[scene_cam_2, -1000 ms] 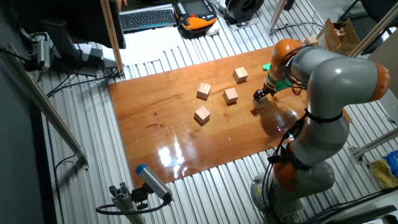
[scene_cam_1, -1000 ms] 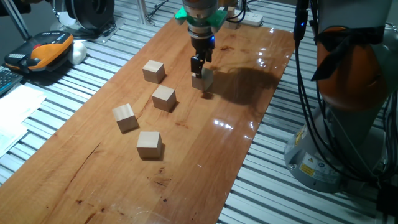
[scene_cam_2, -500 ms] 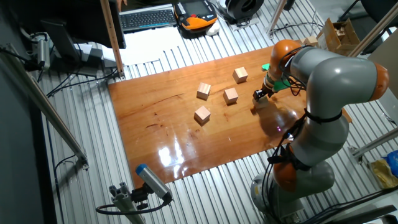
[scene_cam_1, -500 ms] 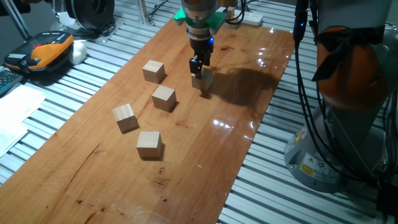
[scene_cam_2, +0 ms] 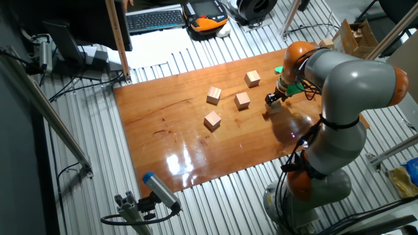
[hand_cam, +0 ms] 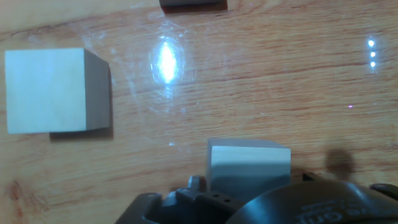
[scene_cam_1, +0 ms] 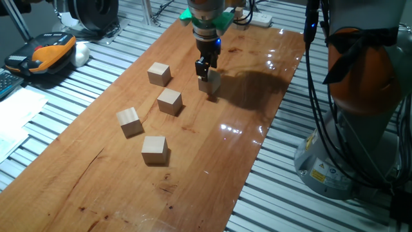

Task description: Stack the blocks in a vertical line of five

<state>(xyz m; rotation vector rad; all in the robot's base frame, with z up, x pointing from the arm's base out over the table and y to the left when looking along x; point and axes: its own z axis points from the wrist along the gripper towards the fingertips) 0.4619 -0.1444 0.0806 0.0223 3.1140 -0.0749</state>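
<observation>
KUKA arm's claw [scene_cam_1: 205,69] reaches down over a pale wooden cube [scene_cam_1: 209,82] at the far end of the wooden counter [scene_cam_1: 212,161], its fingers open just above the cube's top and not yet gripping it; the cube rests on the wood. From the other fixed view the claw [scene_cam_2: 271,100] shows only as a dark tip w/ the cube mostly hidden below it. In the hand view this cube [hand_cam: 249,167] fills the lower centre against the claw body, w/ a second cube [hand_cam: 56,90] well apart at upper left. Four more cubes lie loose and separate on the counter: one [scene_cam_1: 159,73] just left of the claw, one [scene_cam_1: 170,101] nearer the camera, another [scene_cam_1: 129,121] further left, and the last [scene_cam_1: 154,149] closest to the front. None stacked. An orange-and-black handheld device [scene_cam_1: 48,50] lies off the counter at far left.
</observation>
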